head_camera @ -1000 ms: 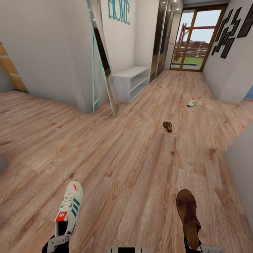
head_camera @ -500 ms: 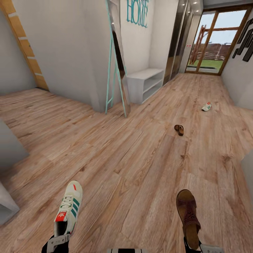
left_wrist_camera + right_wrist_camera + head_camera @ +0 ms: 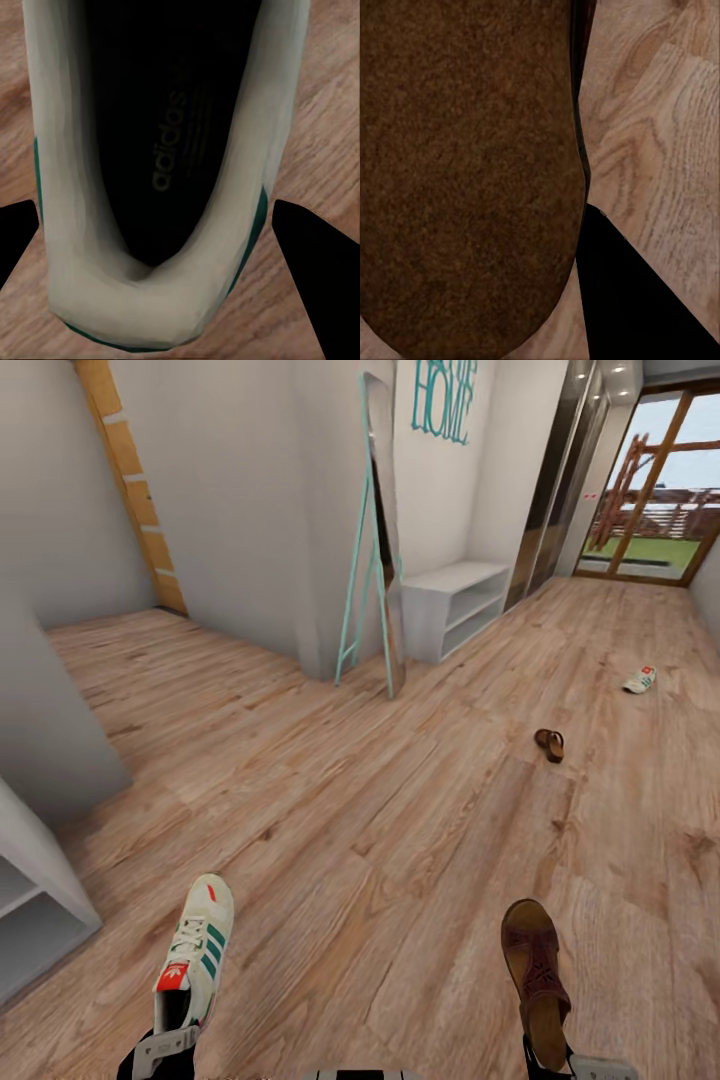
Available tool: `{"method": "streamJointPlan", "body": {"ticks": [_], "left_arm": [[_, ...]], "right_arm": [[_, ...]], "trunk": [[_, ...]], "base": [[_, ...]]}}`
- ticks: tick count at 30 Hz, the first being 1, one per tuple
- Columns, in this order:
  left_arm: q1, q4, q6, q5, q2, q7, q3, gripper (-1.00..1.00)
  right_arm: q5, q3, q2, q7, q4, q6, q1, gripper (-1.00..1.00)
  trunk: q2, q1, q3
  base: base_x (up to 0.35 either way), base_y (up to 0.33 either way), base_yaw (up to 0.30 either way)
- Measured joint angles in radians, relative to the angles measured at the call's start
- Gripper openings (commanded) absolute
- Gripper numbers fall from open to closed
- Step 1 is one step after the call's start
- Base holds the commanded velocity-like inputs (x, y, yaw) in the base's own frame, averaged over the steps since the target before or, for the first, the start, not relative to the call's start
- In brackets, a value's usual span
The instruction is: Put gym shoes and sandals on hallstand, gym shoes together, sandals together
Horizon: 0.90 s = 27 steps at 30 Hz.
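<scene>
Hallstand (image 3: 30, 900) edge is coming in at far left of head view, pale grey bay low by the floor; I read that as the drop target, off to the left of both arms, so left arm is nearer.

Left gripper (image 3: 165, 1050) is closed on the heel of one gym shoe (image 3: 195, 955). Left wrist view confirms it: shoe opening (image 3: 161, 150) sits between the dark fingers (image 3: 315, 270), heel end towards the wrist. Long axis runs straight ahead, toe forward, clear above the corridor floor (image 3: 350, 810).

Further back, mid-left: leaning mirror with teal frame (image 3: 375, 560), then the plain white bench (image 3: 455, 605) against the wall. Not the target.

Right gripper (image 3: 550, 1060) holds one sandal (image 3: 535, 970) by the heel, toe forward, parallel to the sneaker. Right wrist view is mostly its brown footbed (image 3: 465, 165) with one finger (image 3: 637, 292) beside it.

Right side, still on the floor: second sandal (image 3: 549, 744) mid-corridor, second gym shoe (image 3: 639, 680) beyond it towards the glass door (image 3: 650, 510). Both well apart from the arms.

My call: two of four in hand, none racked. Next I need to turn left to face the rack, then place shoes side-on into it.
</scene>
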Motion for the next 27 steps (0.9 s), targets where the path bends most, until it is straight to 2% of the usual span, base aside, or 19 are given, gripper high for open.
{"method": "streamJointPlan", "body": {"ticks": [27], "left_arm": [[0.000, 0.005, -0.001, 0.000, 0.000, 0.000, 0.000, -1.00]], "right_arm": [[0.001, 0.000, 0.001, -0.001, 0.002, 0.000, 0.000, -1.00]], "trunk": [[0.000, 0.000, 0.023]], "base": [[0.000, 0.000, 0.241]]}}
